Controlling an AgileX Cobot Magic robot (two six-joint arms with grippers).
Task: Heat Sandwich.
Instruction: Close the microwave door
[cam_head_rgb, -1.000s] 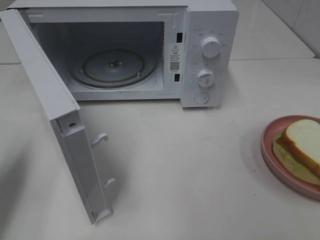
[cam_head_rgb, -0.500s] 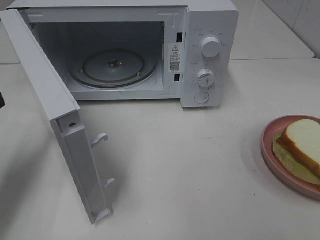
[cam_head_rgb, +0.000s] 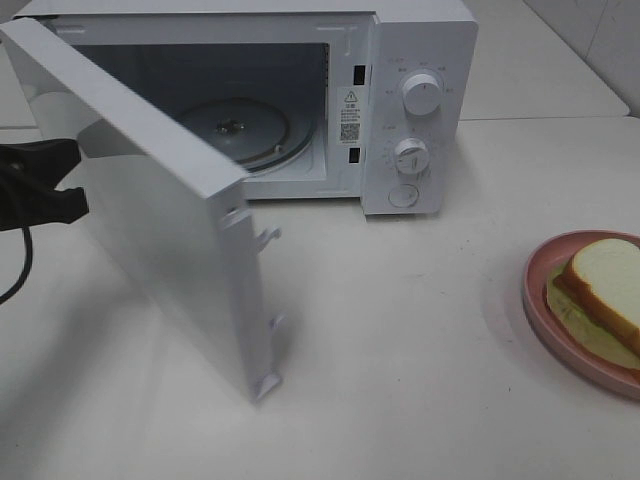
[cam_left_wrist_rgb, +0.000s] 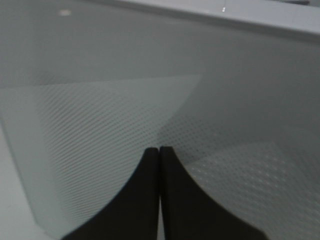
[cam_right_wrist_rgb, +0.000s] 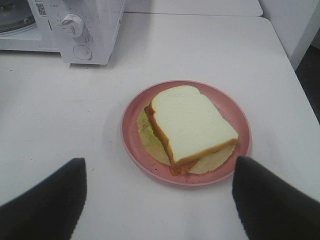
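The sandwich (cam_head_rgb: 605, 280) lies on a round pink plate (cam_head_rgb: 535, 300) at the table's right edge, its white bread slice on top. In the right wrist view the sandwich (cam_right_wrist_rgb: 192, 122) and plate (cam_right_wrist_rgb: 131, 142) sit just ahead of my right gripper (cam_right_wrist_rgb: 158, 162), which is open and holds nothing. The white microwave (cam_head_rgb: 420, 40) stands at the back with its door (cam_head_rgb: 150, 210) swung partway across the opening. My left gripper (cam_head_rgb: 72, 182) is at the door's outer face, shut and empty. In the left wrist view its tips (cam_left_wrist_rgb: 159, 150) are against the meshed door panel (cam_left_wrist_rgb: 100, 125).
The glass turntable (cam_head_rgb: 245, 125) shows inside the microwave behind the door. Two knobs (cam_head_rgb: 420, 95) and a button are on the microwave's right panel. Door latch hooks (cam_head_rgb: 268, 235) stick out from the door's free edge.
The microwave door has swung from wide open to roughly half shut. My left gripper has come in from the left edge against the door's outer face. Sandwich and plate have not moved.
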